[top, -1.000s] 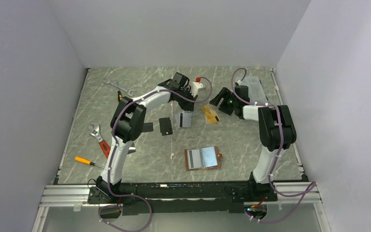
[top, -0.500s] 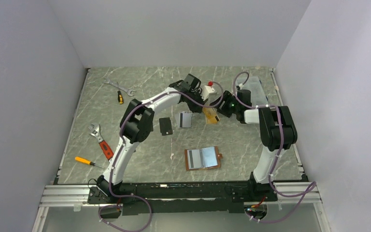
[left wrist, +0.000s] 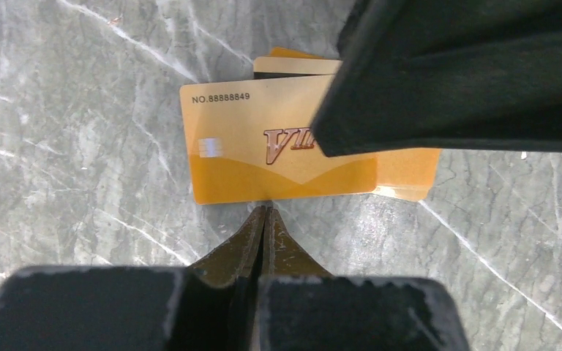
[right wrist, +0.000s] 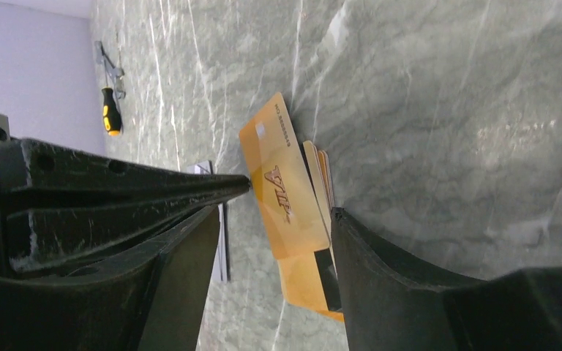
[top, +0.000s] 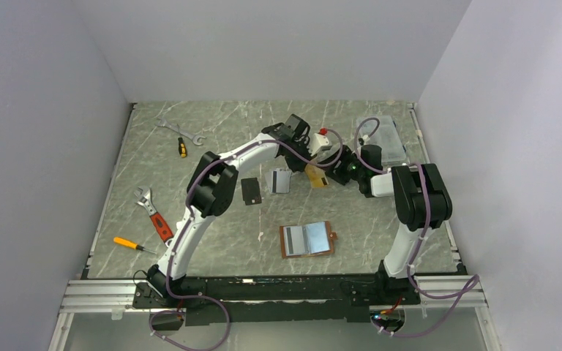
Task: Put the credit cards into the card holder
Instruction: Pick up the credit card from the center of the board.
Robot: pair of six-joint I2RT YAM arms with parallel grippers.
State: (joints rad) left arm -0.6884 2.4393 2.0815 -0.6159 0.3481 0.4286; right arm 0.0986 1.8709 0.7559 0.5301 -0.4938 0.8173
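Two tools at one spot: the left gripper (left wrist: pixel 265 213) and the right gripper (right wrist: pixel 274 216) meet at the orange stack (top: pixel 319 176), far and right of centre on the table (top: pixel 227 238).
Left tool state: fingers pressed together, holding nothing. The closed tip touches one long edge of the top orange card (left wrist: pixel 263 146).
Right tool state: fingers spread, one on either side of the stack. No pinch is made yet.
Holder location: the card holder (top: pixel 306 239) lies open and flat, near the arm bases and well apart from the stack.
Other cards: the black card (top: pixel 251 190) and the silver-grey card (top: pixel 280 180) lie just left of the stack, untouched.
Step in hand: judged to be pick-up of an orange card. The closed left tip seems to brace it for the right fingers.
Next move: calls for closing on the top card alone, lifting it, then carrying it toward the near side to the holder.
Top view: shows the holder, the other cards, the clear box (top: pixel 382 131) and the hand tools (top: pixel 151 210).
Left wrist view: shows the tip-to-edge contact and the card's print.
Right wrist view: shows the stack fanned, and a dark stripe on a lower card.
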